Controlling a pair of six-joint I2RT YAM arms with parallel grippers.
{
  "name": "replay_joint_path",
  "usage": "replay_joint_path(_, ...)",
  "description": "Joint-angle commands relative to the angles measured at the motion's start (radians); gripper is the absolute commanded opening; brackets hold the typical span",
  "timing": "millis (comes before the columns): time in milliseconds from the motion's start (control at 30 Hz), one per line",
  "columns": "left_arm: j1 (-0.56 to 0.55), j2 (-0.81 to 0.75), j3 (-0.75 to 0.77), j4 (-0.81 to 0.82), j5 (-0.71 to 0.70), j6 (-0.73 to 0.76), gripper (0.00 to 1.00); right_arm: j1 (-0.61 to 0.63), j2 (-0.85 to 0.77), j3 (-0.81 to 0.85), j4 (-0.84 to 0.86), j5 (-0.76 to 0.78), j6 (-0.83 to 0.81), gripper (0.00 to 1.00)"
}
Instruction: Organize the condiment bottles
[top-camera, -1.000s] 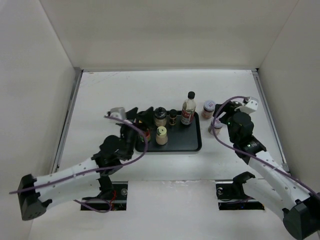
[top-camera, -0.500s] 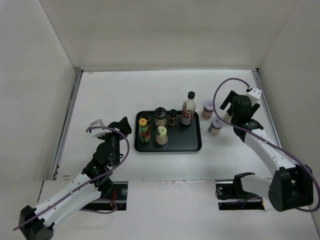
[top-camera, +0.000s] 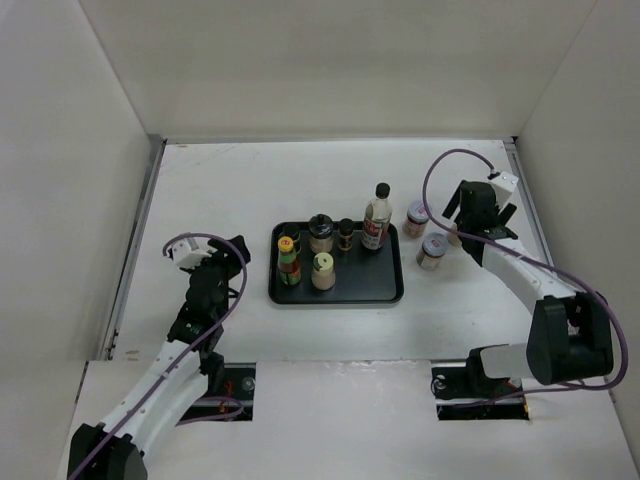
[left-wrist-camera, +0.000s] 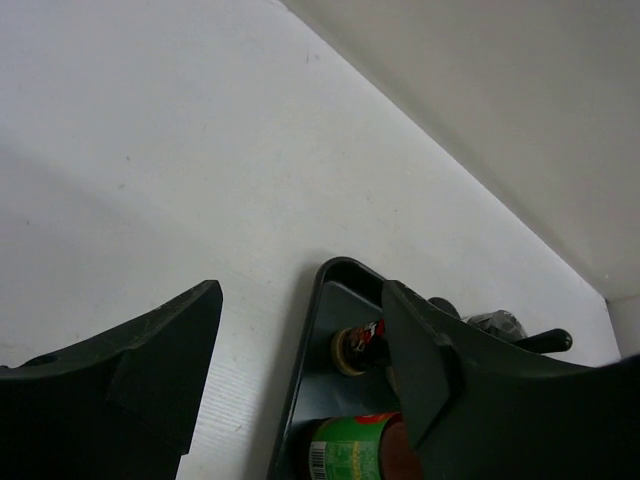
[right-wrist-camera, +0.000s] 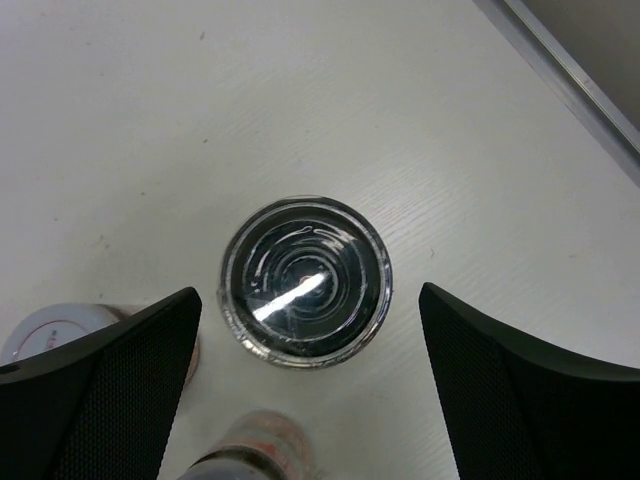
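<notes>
We see black-lidded jar (right-wrist-camera: 305, 282) upright, centred under right gripper (right-wrist-camera: 305, 298), spread wide, empty, probably not touching; left gripper (left-wrist-camera: 300, 300) spread, empty, farther.

The left arm (top-camera: 190, 320) has drawn back from the tray (top-camera: 340, 297) toward its base; the left gripper (top-camera: 232, 250), which was at the sauce bottle (top-camera: 288, 260), now hangs spread and empty off the tray's left edge; the bottle stands free in the tray. The right gripper (top-camera: 478, 212) is still just right of the two pale jars (top-camera: 432, 250) beside the tray; it now sits spread above a black-lidded jar (right-wrist-camera: 305, 292), fingers clear of it.
</notes>
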Motion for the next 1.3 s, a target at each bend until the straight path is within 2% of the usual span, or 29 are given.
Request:
replay_joint_path(0, 0.051, 0.022, -0.015, 0.044, 0.152, -0.068, 0.63, -0.027, 0.026, 0.041, 0.035, 0.026, -0.014, 0.92)
replay_joint_path(167, 0.079, 0.007, -0.025, 0.048, 0.177, -0.071, 0.62, -0.033, 0.055, 0.064, 0.074, 0.007, -0.022, 0.79)
replay_joint_path(333, 0.070, 0.005, -0.025, 0.051, 0.167, -0.059, 0.62, -0.032, 0.035, 0.070, 0.098, 0.035, -0.043, 0.59)
replay_joint_path(467, 0.062, 0.014, -0.020, 0.055, 0.167, -0.055, 0.62, 0.007, -0.076, 0.021, 0.124, 0.102, -0.057, 0.56)
replay_joint_path(567, 0.059, 0.017, -0.020, 0.058, 0.167, -0.052, 0.62, 0.062, -0.225, -0.013, 0.109, 0.142, -0.060, 0.56)
replay_joint_path(733, 0.042, 0.014, -0.020, 0.070, 0.166, -0.037, 0.61, 0.242, -0.455, -0.045, -0.021, 0.242, -0.051, 0.55)
replay_joint_path(933, 0.039, 0.014, -0.023, 0.071, 0.161, -0.039, 0.61, 0.502, -0.575, -0.030, -0.204, 0.339, -0.019, 0.53)
replay_joint_path(1100, 0.039, 0.013, -0.026, 0.074, 0.152, -0.037, 0.61, 0.732, -0.531, -0.019, -0.239, 0.322, 0.049, 0.52)
replay_joint_path(1267, 0.037, 0.014, -0.029, 0.078, 0.144, -0.037, 0.61, 0.892, -0.358, -0.059, -0.022, 0.294, 0.060, 0.53)
